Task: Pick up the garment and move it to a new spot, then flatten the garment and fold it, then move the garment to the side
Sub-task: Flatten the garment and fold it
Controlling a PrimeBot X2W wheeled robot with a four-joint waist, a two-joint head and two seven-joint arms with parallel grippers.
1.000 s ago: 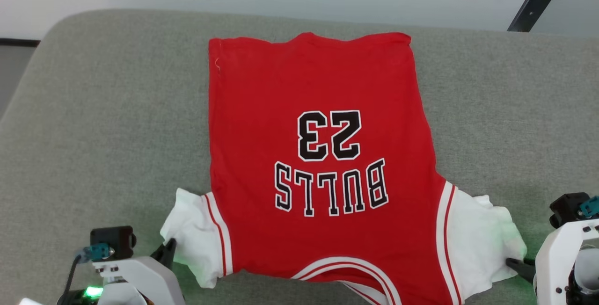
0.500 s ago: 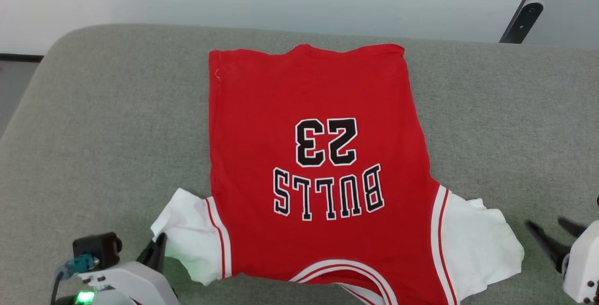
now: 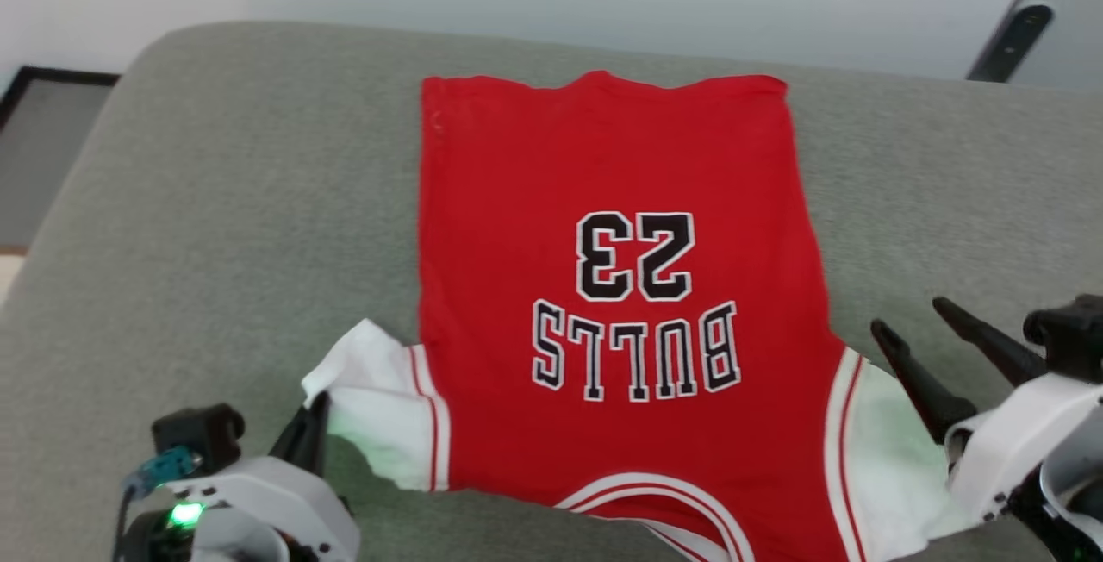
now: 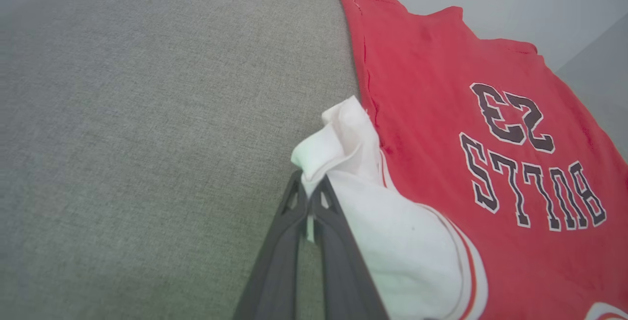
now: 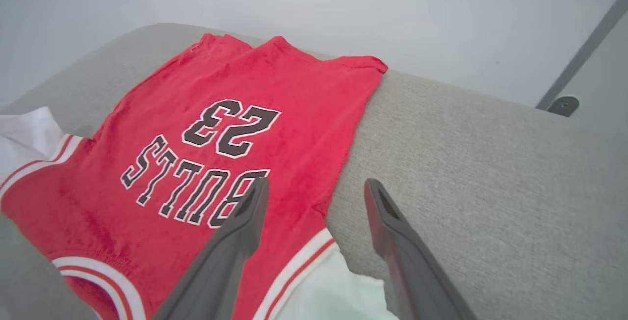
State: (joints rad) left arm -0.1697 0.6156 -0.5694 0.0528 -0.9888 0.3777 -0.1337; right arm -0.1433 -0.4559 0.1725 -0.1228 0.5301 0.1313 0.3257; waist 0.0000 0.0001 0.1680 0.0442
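On the grey woven cushion [image 3: 215, 200] the garment [image 3: 620, 200] is laid flat near the middle of the head view, hem toward twelve o'clock and collar toward six. At about eight o'clock of it, the left gripper [image 4: 308, 185] is pressed together on the edge of the white left sleeve [image 3: 379, 407], which is bunched and lifted into a soft peak. If that pinch is drawn outward too hard, the limp cloth is likely to be dragged askew and the smooth red body rucked; if it is released carelessly, the sleeve may be left folded on itself. The black, white-outlined lettering [image 3: 638, 346] is seen lying unwrinkled on matte, thin-looking jersey. At about four o'clock, the right sleeve [image 3: 888, 441] is spread wider, with red stripes along its seam. Above its outer edge the right gripper [image 3: 912, 318] is held with its fingers spread wide and nothing between them. On a descent, the coarse weave of the cushion could be caught by a tip, or only one layer of cloth taken. The fingers are long, dark and tapering; the cushion is rounded at its corners.
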